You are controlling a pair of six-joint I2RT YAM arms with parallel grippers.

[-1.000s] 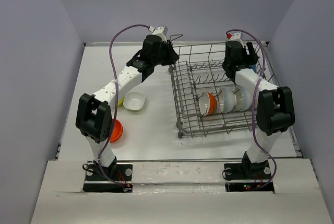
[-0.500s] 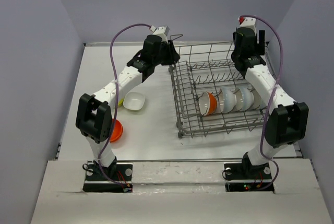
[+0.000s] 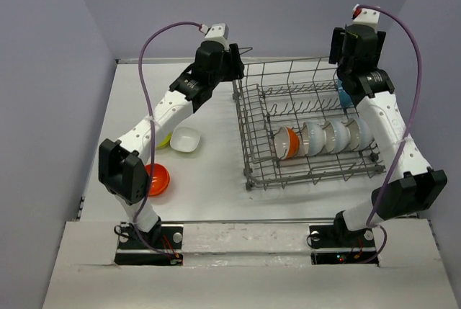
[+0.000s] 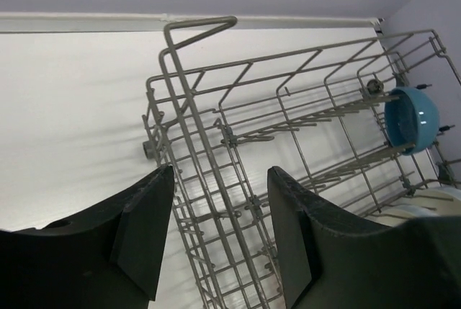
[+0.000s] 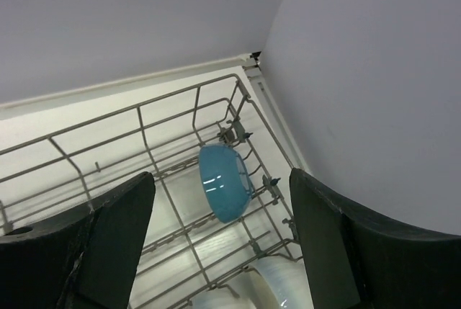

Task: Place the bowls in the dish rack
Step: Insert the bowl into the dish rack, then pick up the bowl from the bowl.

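Observation:
The grey wire dish rack stands at the right of the table. In its front row stand an orange-red bowl and three white bowls. A blue bowl stands on edge in the far right corner and also shows in the right wrist view. My right gripper hangs open and empty above it. My left gripper is open and empty over the rack's far left corner, near the raised handle. On the table lie a squarish white bowl and an orange-red bowl.
A yellow-green bowl peeks out from behind my left forearm. Purple walls close in the table at the back and on both sides. The rack's right side lies close to the right wall.
My right gripper has risen and moved right, away from the rack's far right corner, where the blue bowl stays. My left gripper has lifted slightly and its elbow has swung left.

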